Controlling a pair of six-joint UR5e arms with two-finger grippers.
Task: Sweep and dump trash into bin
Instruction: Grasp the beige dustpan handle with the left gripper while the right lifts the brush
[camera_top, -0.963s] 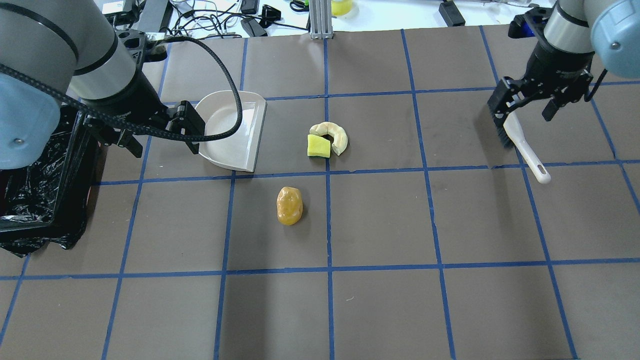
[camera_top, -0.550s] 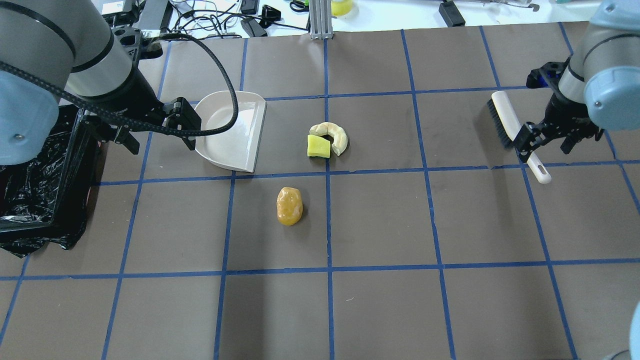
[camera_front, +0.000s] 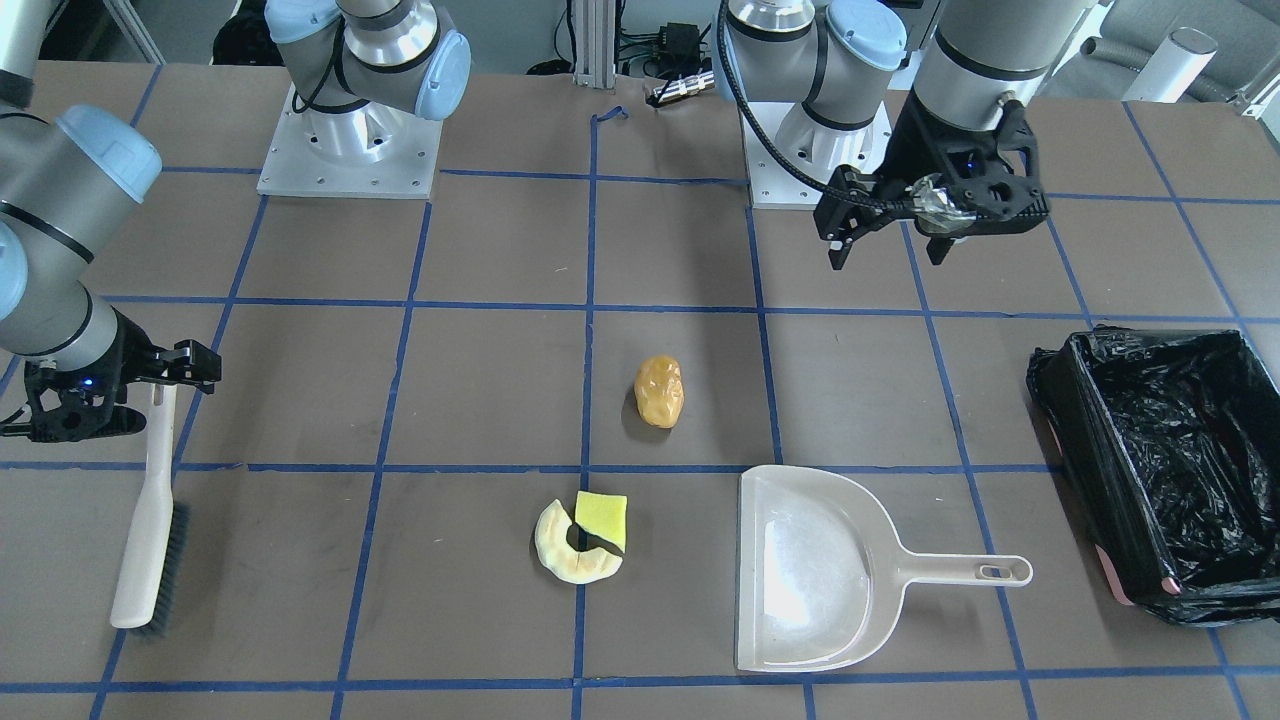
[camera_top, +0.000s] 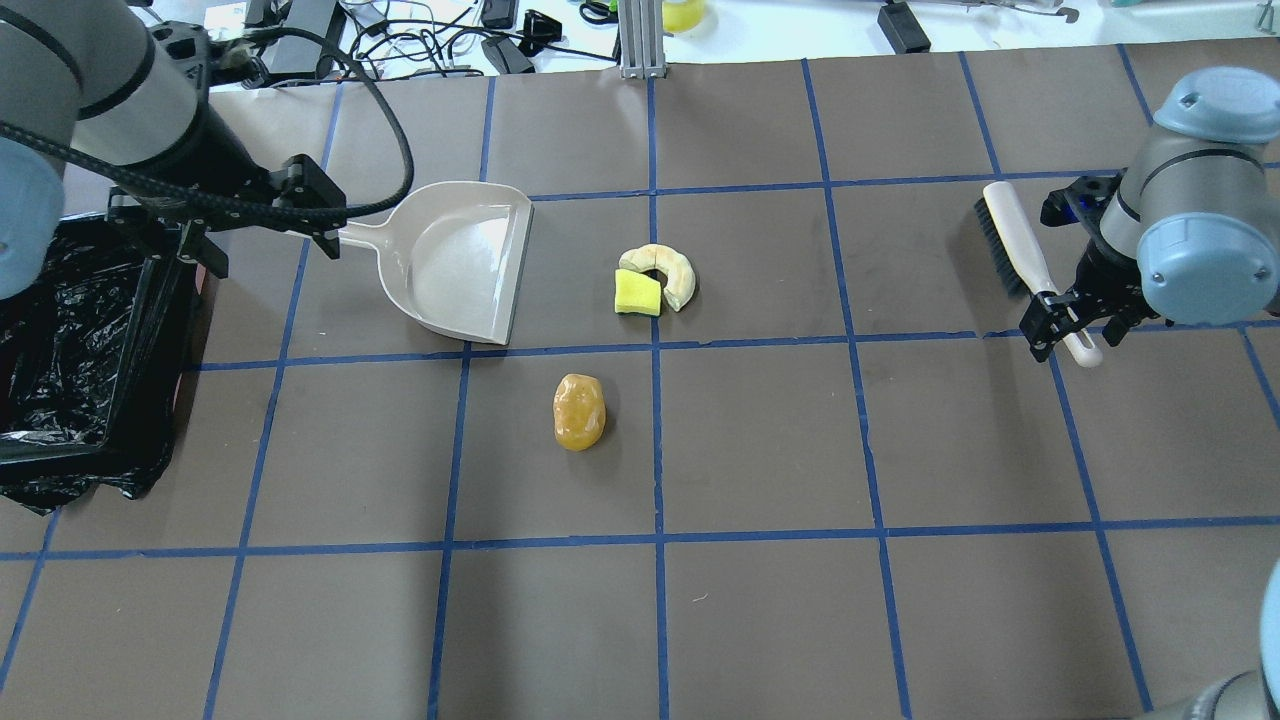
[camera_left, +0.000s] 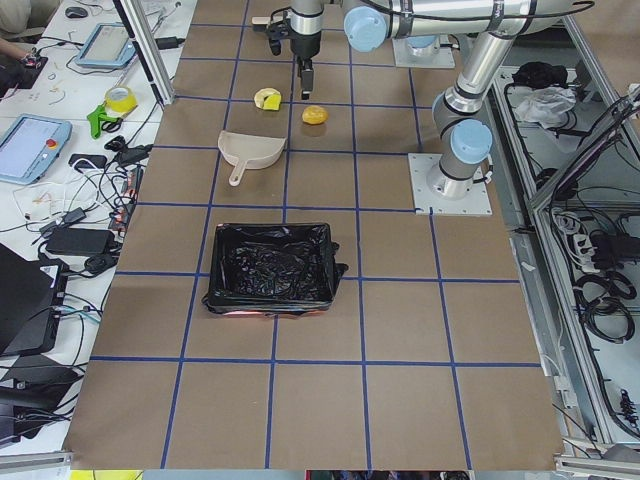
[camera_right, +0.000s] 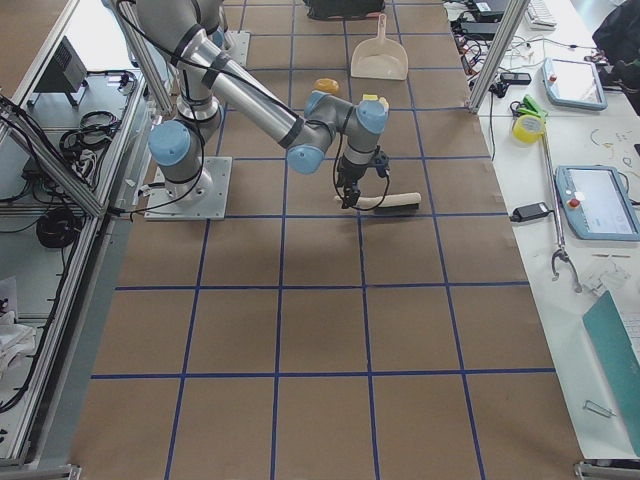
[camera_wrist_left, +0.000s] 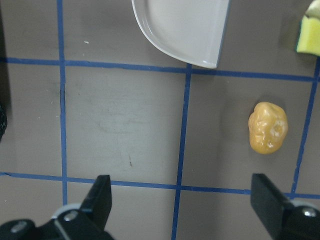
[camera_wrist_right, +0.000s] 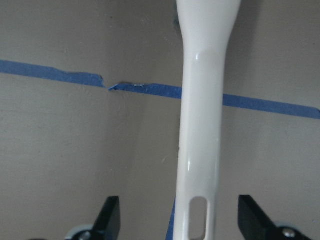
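The orange-brown lump lies mid-table. The pale crescent slice and the yellow-green sponge block touch each other behind it. The black-lined bin stands at the left edge. A beige dustpan lies beside the bin, its handle pointing at it. My left gripper is open and empty, raised above the table near the handle's end; its wrist view shows the lump. My right gripper is open, its fingers either side of the white brush's handle, low over the table.
The table is brown paper with a blue tape grid. Cables and an aluminium post line the far edge. In the front-facing view the bin stands right of the dustpan, and the brush lies at the far left.
My left gripper has drawn back from the dustpan toward the bin, uncovering the handle. My right gripper has moved from over the brush head along the handle to its end. Both stay open.
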